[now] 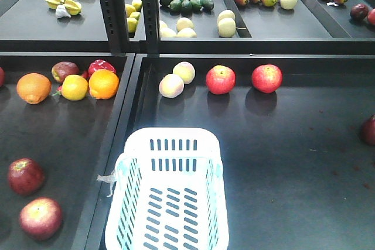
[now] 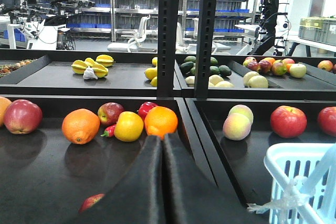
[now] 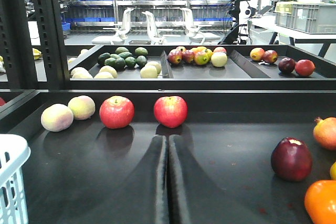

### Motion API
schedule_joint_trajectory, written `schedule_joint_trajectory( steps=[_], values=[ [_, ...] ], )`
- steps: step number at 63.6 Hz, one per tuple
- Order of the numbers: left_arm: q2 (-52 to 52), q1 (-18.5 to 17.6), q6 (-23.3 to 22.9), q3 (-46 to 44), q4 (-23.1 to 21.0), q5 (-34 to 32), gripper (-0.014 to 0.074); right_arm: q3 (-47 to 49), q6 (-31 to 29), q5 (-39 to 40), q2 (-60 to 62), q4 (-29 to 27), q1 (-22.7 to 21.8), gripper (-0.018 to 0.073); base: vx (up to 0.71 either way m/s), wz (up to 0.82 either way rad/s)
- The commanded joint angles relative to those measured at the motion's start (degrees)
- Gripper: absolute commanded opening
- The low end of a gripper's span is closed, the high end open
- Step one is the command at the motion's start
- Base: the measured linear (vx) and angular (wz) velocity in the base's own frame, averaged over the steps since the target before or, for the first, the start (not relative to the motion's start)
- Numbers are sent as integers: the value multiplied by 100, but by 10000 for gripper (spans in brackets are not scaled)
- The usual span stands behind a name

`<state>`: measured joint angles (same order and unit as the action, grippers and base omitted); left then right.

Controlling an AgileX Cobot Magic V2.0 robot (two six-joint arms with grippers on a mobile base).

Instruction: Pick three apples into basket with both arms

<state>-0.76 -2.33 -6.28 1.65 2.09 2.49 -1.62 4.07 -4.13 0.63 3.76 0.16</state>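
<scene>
Front view: the basket (image 1: 176,134) stands empty at the tray's (image 1: 293,162) near edge, two apples (image 1: 220,79) by its far edge. Left wrist view alone shows the left gripper (image 2: 163,141), fingers together, empty; right wrist view, the right gripper (image 3: 168,141), likewise closed.

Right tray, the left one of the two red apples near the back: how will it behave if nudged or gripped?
The apple is round and sits free on the flat black tray, so a nudge would probably roll it. Its skin looks smooth and glossy, so it may slip in a narrow grip. It looks solid, so it is likely rigid, not squashy.
</scene>
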Motion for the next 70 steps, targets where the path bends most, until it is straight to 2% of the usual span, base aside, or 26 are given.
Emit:
schedule_joint_trajectory(
  steps=[1,70],
  values=[
    [41,-2,-43,107,-8,-432,-6,-79,-15,413,-9,54,-7,-9,4,0],
    [41,-2,-43,107,-8,-439,-6,-79,-15,413,-9,54,-7,-9,0,0]
  ],
)
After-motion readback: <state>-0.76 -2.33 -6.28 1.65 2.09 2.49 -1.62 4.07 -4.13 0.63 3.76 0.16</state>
